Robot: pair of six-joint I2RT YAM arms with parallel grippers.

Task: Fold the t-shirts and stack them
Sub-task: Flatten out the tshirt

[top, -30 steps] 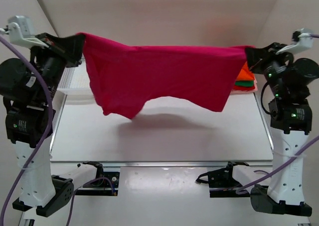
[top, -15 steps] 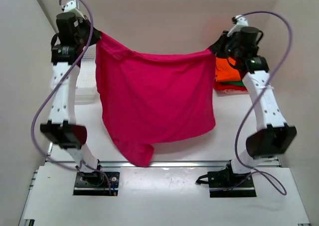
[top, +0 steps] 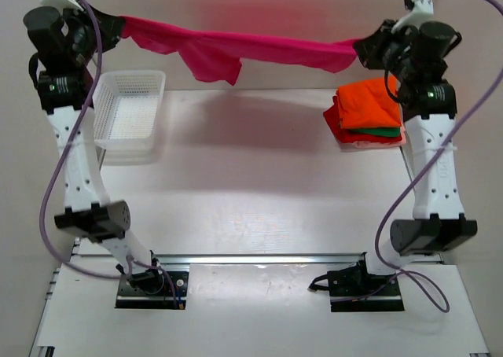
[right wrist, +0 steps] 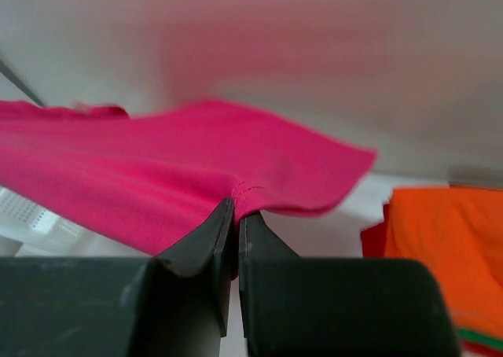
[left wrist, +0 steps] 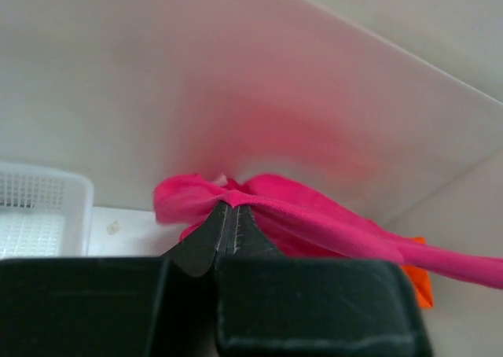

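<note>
While the magenta-pink t-shirt (top: pixel 259 46) is hanging clear of the surface (top: pixel 251 192), it is running as a narrow, taut band from the left tool (left wrist: pixel 228 209) to the right tool (right wrist: pixel 236 206), with one bunched flap drooping closer to the left tool. Each tool is clamping together on a pinch of the shirt's edge, and both wrist views are showing cloth caught between closed tips. Half a second ago the same shirt was dropping as a broad sheet between the arms, its lower edge reaching toward the near side. Now both arms are standing tall and reaching toward the far wall, so the cloth is sitting high and far back. I judge this to be the swing that comes before spreading the shirt flat, so no fold is yet being made on it. Below the right tool, the folded pile (top: pixel 368 125) is waiting with an orange t-shirt (top: pixel 369 101) on top. Below the left tool, the white mesh basket (top: pixel 130 73) is resting on the surface.
</note>
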